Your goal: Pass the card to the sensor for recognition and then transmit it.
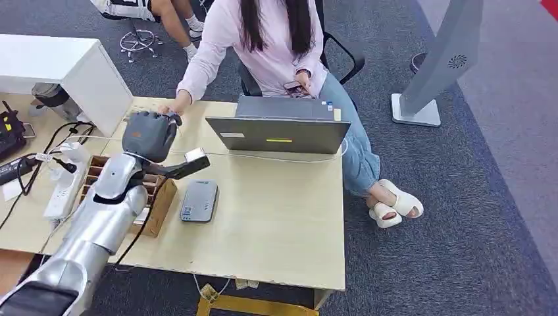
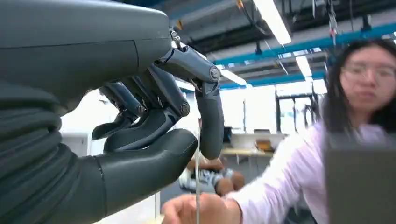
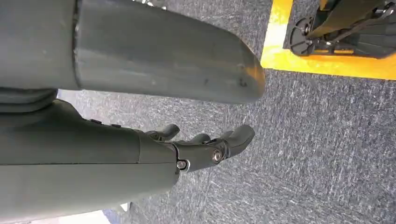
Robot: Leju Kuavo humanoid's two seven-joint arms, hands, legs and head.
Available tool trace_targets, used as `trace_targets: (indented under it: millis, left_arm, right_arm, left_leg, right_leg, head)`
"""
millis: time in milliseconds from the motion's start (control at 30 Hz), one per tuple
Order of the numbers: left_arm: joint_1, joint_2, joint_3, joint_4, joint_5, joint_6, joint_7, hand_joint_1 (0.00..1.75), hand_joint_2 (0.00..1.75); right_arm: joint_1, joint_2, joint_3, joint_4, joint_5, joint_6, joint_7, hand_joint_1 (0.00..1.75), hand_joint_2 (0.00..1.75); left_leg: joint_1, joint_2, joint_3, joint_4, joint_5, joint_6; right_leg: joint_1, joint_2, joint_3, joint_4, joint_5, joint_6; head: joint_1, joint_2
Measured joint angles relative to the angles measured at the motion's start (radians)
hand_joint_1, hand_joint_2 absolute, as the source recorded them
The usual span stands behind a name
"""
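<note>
My left hand point(image 1: 151, 134) is raised over the table's far left corner, close to a seated person's hand point(image 1: 172, 109). In the left wrist view the thin card point(image 2: 197, 186) shows edge-on, pinched between my thumb point(image 2: 154, 158) and a fingertip point(image 2: 211, 130). The person's hand point(image 2: 201, 211) touches the card's other end. The grey card sensor point(image 1: 199, 201) lies flat on the table, nearer me than the hand. My right hand point(image 3: 201, 144) hangs over the carpet, fingers apart and holding nothing.
A grey laptop point(image 1: 279, 128) stands at the table's far edge in front of the person. A wooden compartment box point(image 1: 158, 207) sits under my left forearm, with a power strip point(image 1: 62, 187) and cables to its left. A grey floor stand point(image 1: 434, 66) is at the right.
</note>
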State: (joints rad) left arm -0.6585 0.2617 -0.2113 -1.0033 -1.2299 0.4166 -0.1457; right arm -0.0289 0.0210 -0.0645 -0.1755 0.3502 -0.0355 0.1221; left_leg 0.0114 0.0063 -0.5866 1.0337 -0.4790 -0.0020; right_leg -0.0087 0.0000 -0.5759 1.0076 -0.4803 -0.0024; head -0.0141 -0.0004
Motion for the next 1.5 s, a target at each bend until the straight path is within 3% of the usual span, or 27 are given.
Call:
trace_targets:
  millis: [233,433,467,500,900,1000,1100,1333,1500]
  left_arm:
    - [-0.198,0.014,0.002,0.103,-0.07,-0.033,0.039,1.75,1.75]
    - [-0.306,0.008,0.001,0.185,-0.095,-0.061,0.058,1.75,1.75]
    - [-0.317,0.006,0.001,0.199,-0.096,-0.063,0.061,1.03,1.75]
    - [-0.325,0.004,0.001,0.208,-0.093,-0.062,0.062,0.0,1.75]
    - [-0.293,-0.015,0.003,0.245,0.0,-0.004,0.021,0.0,1.75]
    - [-0.214,-0.012,0.019,0.172,0.057,0.009,-0.01,0.0,1.75]
    - [-0.071,0.006,0.044,0.022,0.105,0.024,-0.028,0.0,1.75]
    - [0.369,0.05,0.173,-0.393,0.215,0.09,-0.098,0.0,1.75]
    - [0.671,0.051,0.312,-0.62,0.274,0.137,-0.187,0.0,1.75]
  right_arm:
    - [-0.004,0.0,-0.001,0.0,0.018,-0.003,0.005,0.0,0.0]
    - [-0.007,0.0,-0.006,0.0,0.023,-0.002,0.007,0.0,0.0]
    - [-0.007,0.0,-0.007,0.0,0.023,-0.002,0.009,0.0,0.0]
    - [-0.006,0.0,-0.007,0.0,0.023,-0.002,0.01,0.0,0.0]
    - [-0.006,0.0,-0.012,0.0,0.032,-0.004,0.017,0.0,0.0]
    - [-0.006,0.0,-0.02,0.0,0.031,-0.01,0.015,0.0,0.0]
    - [-0.004,0.0,-0.035,0.0,0.023,-0.018,0.011,0.0,0.0]
    - [0.007,0.003,-0.082,0.0,0.011,-0.04,0.006,0.0,0.0]
    - [0.015,0.009,-0.135,0.0,0.014,-0.054,0.003,0.0,0.0]
  left_leg:
    - [0.0,0.0,0.0,0.0,0.0,0.0]
    - [0.0,0.0,0.0,0.0,0.0,0.0]
    - [0.0,0.0,0.0,0.0,0.0,0.0]
    - [0.0,0.0,0.0,0.0,0.0,0.0]
    - [0.0,0.0,0.0,0.0,0.0,0.0]
    - [0.0,0.0,0.0,0.0,0.0,0.0]
    - [0.0,0.003,0.001,0.0,-0.001,-0.001]
    - [0.0,0.006,0.001,-0.002,-0.004,-0.002]
    - [0.0,0.007,0.001,-0.002,-0.005,-0.001]
  right_leg:
    - [0.0,0.0,0.0,0.0,0.001,-0.001]
    - [0.0,0.0,0.0,0.0,0.001,-0.001]
    - [0.0,0.0,0.0,0.0,0.001,-0.001]
    - [0.0,0.0,0.0,0.0,0.001,-0.001]
    - [0.0,0.0,0.0,0.0,0.001,-0.001]
    - [0.0,0.0,0.0,0.0,0.0,-0.001]
    - [0.0,0.002,0.0,0.0,0.0,-0.001]
    - [0.0,0.005,-0.001,0.0,-0.002,-0.002]
    - [0.0,0.005,-0.001,0.0,-0.005,-0.002]
  head:
    - [0.0,0.0]
    - [0.0,0.0]
    - [0.0,0.0]
    - [0.0,0.0]
    - [0.0,0.0]
    - [0.0,0.0]
    - [0.0,0.0]
    - [0.0,0.0]
    - [0.0,0.0]
